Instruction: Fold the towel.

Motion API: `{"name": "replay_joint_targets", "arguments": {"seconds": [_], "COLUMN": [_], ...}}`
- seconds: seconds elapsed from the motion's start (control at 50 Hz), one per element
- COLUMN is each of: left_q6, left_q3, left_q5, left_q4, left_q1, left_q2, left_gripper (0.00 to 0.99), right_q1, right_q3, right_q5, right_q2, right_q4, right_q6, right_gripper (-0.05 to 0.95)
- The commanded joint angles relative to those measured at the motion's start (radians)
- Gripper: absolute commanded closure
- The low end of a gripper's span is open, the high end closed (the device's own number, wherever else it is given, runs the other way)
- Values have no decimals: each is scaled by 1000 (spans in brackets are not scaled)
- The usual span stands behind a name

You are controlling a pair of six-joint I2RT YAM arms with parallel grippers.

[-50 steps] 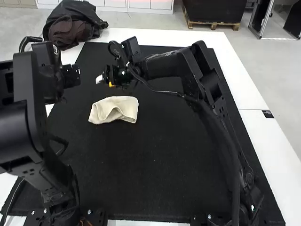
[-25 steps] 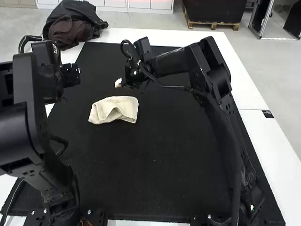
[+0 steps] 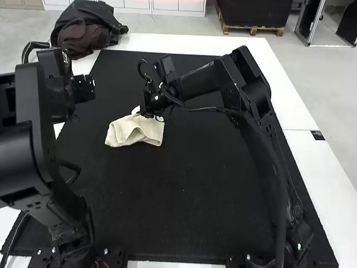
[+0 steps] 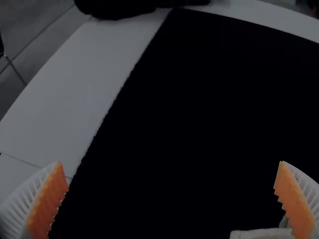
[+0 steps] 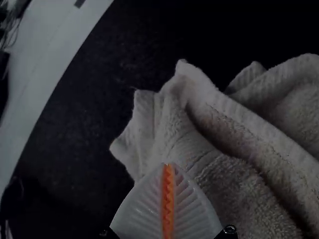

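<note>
The cream towel [image 3: 135, 132] lies bunched and creased on the black mat, left of its middle. At the towel's far edge is my right gripper [image 3: 135, 110], while my left gripper [image 3: 84, 89] hangs farther left, apart from the cloth. In the left wrist view my left gripper [image 4: 170, 174] is wide open with nothing between its pads, and a bit of the towel [image 4: 261, 234] appears beside one finger. The right wrist view has my right gripper [image 5: 168, 166] shut, pads together, over or against the raised folds of the towel [image 5: 234, 184]; contact is unclear.
The black mat [image 3: 184, 206] covers most of the white table [image 3: 304, 120]. A dark bag [image 3: 86, 30] rests at the table's back left corner. The right arm spans the mat's far right part; the left arm stands along its left side.
My right gripper first moved right, away from the left arm, then came nearer to the towel's far edge. The towel and the left arm have kept still.
</note>
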Motion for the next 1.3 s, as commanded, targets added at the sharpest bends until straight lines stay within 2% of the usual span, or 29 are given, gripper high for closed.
{"name": "replay_joint_targets", "arguments": {"seconds": [0.0,0.62,0.84,1.28], "left_q6": [8,8,6,6], "left_q3": [-8,-9,-9,-6], "left_q5": [15,16,27,40], "left_q4": [10,11,11,14], "left_q1": [5,8,6,2], "left_q2": [-18,-18,-18,-18], "left_gripper": [26,26,26,26], "right_q1": [14,12,-8,-57], "right_q3": [-18,-34,-23,-9], "right_q5": [-24,-37,-29,-29], "right_q2": [-21,115,166,224], "right_q4": [18,141,238,301], "right_q6": [-14,-11,17,20], "right_gripper": [925,925,925,925]}}
